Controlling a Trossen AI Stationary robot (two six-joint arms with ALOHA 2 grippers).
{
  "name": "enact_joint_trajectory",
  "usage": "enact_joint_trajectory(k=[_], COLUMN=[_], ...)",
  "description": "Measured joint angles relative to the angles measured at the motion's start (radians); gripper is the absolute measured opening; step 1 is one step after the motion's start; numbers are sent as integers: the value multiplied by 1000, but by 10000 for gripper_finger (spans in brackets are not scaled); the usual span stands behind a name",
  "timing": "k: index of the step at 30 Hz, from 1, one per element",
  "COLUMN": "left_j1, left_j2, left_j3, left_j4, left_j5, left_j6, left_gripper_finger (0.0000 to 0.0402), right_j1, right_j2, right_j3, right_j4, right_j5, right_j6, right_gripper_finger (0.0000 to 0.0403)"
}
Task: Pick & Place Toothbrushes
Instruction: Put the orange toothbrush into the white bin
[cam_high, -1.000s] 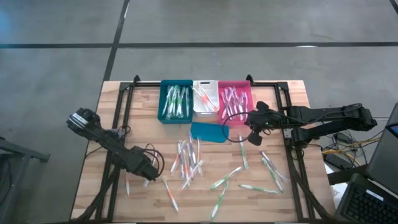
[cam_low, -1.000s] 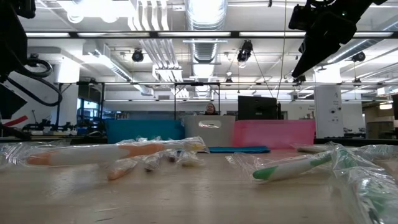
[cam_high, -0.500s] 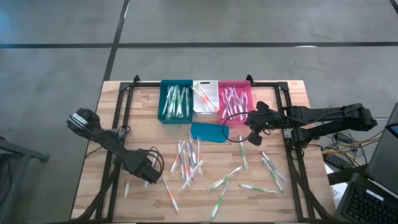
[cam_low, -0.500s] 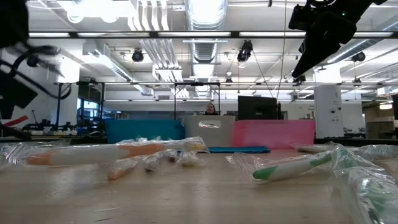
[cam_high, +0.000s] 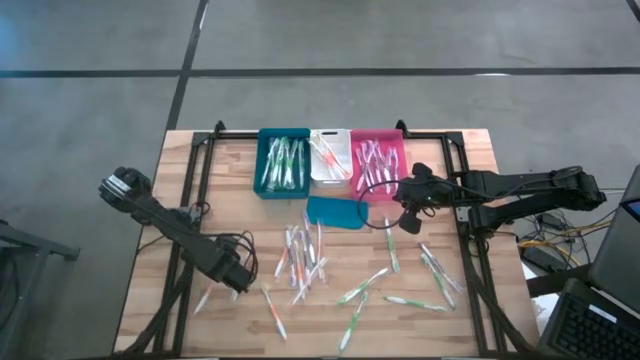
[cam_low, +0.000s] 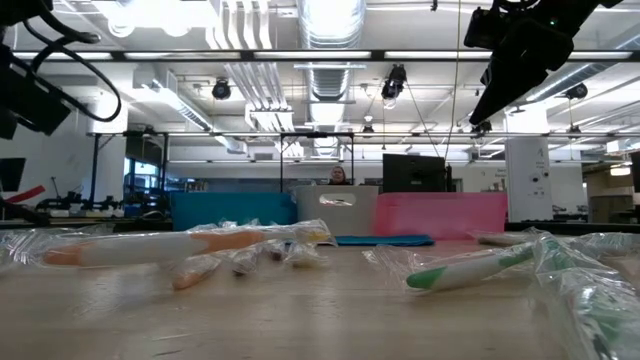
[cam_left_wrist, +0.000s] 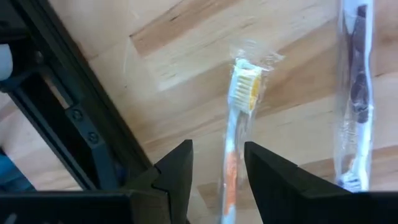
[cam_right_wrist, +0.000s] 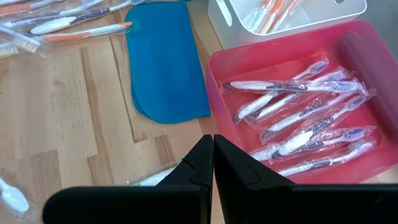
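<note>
Three bins sit side by side at the far edge of the desk (cam_high: 470, 150) — a teal bin (cam_high: 283, 163), a white bin (cam_high: 329, 158) and a pink bin (cam_high: 378, 165) — and each already has a handful of wrapped toothbrushes in it. By the look of it the sorting is maybe halfway: plenty of toothbrushes (cam_high: 303, 258) are scattered loose across the middle and near side of the desk, more than a dozen as far as I can count.

The left claw (cam_left_wrist: 216, 163) is low over the desk's left side with its fingers spread apart, straddling an orange-handled toothbrush (cam_left_wrist: 238, 118) in its clear wrapper — nothing gripped yet, so this one looks like the next to go. Another wrapped brush (cam_left_wrist: 354, 93) lies just beside it.

The right claw (cam_right_wrist: 213, 160) hovers near the pink bin and the flat teal piece (cam_right_wrist: 166, 59), fingers pressed together and holding nothing.
</note>
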Motion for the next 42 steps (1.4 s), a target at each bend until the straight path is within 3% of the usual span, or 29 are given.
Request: enact_joint_trajectory(k=[5,11,24,28,35,42], left_j1=[0,-2,0,-1,0,0], left_j2=[5,5,2,2,3,3], left_j3=[-23,-91,-202,-201,-201,-148], left_j4=[47,217,309,332,341,274], left_j5=[13,22,65,65,59,31], left_j6=[21,41,19,13,11,24], left_gripper_finger=[151,151,146,114,18,8], right_j1=[0,0,0,0,0,0], right_j2=[0,0,0,0,0,0], right_j3=[0,-5,-6,-6,-6,-7], right_j4=[1,0,2,2,2,2], right_j5=[0,0,0,0,0,0], right_j6=[0,0,0,0,0,0], right_gripper_finger=[8,8,8,8,8,8])
